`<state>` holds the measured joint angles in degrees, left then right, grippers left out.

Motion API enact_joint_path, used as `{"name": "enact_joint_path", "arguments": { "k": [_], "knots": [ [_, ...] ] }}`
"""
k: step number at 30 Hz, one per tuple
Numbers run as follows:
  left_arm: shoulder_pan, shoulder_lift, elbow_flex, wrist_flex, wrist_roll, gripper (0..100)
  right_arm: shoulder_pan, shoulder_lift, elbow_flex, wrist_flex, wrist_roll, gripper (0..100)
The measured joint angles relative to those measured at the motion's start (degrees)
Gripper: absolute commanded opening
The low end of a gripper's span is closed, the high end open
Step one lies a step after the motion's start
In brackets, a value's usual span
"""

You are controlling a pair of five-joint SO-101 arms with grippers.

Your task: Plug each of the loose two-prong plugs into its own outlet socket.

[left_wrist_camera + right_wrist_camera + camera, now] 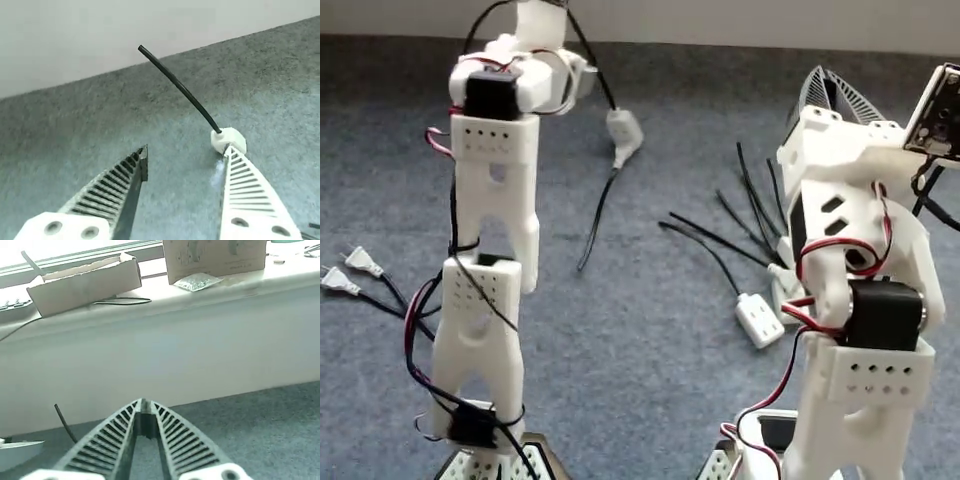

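You are working the pick-up step on the first plug (229, 139). Your left hand (186, 150) is standing released, fingers spread wide. One fingertip (231, 152) is overlapping the plug's white body in the view, but is well above it, and nothing is lying between the fingers. The plug is resting on the grey surface (650, 380) toward the far wall, with its short cord (175, 82) trailing off it. Two more plugs (360, 262) are lying at the surface's edge beside the left arm. The sockets (760, 320) are lying well apart from all three plugs, close to the right arm, and appear unfilled. Your right hand (142, 407) is hanging clenched on nothing, raised and facing the wall. For the next move, you are likely needing to shift the left hand sideways and down until the plug body falls between the fingers. You are then clenching on the body, not the cord, and keeping the prongs free for the socket. A glancing fingertip is liable to push the plug away.
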<state>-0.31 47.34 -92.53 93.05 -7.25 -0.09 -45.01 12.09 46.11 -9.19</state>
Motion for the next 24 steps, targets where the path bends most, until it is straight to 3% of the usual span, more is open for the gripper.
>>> {"name": "enact_joint_path", "arguments": {
  "k": [3,6,13,19,24],
  "knots": [
    [-2.02,-4.22,0.35,7.03,4.66,23,-0.18,0.09,1.67,-0.18,8.09,0.8],
    [-4.48,-8.09,4.84,8.35,9.32,23,-0.62,0.09,1.76,1.85,18.29,0.8],
    [-4.22,-16.09,20.48,8.44,15.91,23,5.89,4.92,1.76,6.77,28.04,0.8],
    [2.81,-23.21,34.55,8.44,22.68,23,13.01,19.52,-1.76,15.91,45.45,1.2],
    [12.04,-24.97,46.15,8.44,26.11,23,18.2,37.45,-12.92,26.9,57.05,1.3]
  ]
}}
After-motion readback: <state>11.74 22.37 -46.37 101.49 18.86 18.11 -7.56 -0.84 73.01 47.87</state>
